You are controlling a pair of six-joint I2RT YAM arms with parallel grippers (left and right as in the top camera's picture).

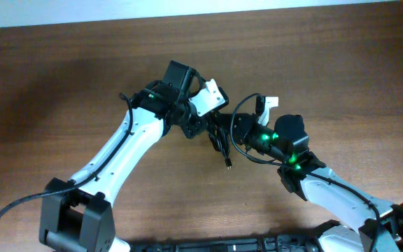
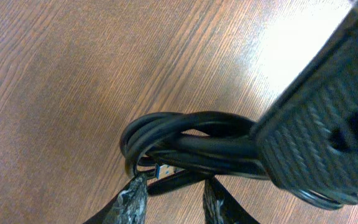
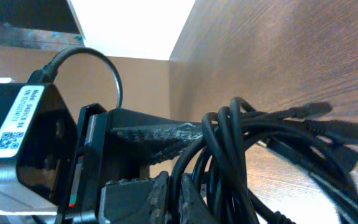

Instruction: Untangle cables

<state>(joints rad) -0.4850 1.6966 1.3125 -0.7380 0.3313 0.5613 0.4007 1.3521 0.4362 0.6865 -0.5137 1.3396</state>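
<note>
Roughly at mid-table: a knot of thin black flexible cables (image 1: 219, 136) is held up between the two claws above the brown wood-grain table (image 1: 61, 77). One loose strand hangs out of the knot toward the near edge and ends in a small metal-tipped plug (image 1: 227, 162).

Left gripper (image 1: 205, 128): arm stretched forward and angled right from its base at the near-left corner, wrist bent toward the knot. Fingers stand spread, wider than a strand.

Right gripper (image 1: 238, 129): arm reaches in from the near-right corner, wrist turned left. The two claws face each other, just apart, with the knot in the gap.

Left wrist view: the cables (image 2: 185, 134) show as several loops lying side by side. A strand crosses the gap at the left gripper (image 2: 173, 186), and a blue-tongued plug (image 2: 165, 169) lies just beyond its tips. The right claw's black ribbed finger (image 2: 316, 137) covers the loops' right end. Neither the blue tongue nor this overlap can be made out from overhead.

Right wrist view: the right gripper (image 3: 171, 186) has its fingers drawn nearly together, pinching strands of the cables (image 3: 241, 155), which fan out rightward over the table. Behind them is the left arm's black housing with a white coded label (image 3: 8, 134).

Overhead alone shows both arm poses; it does not resolve either claw's finger gap.
</note>
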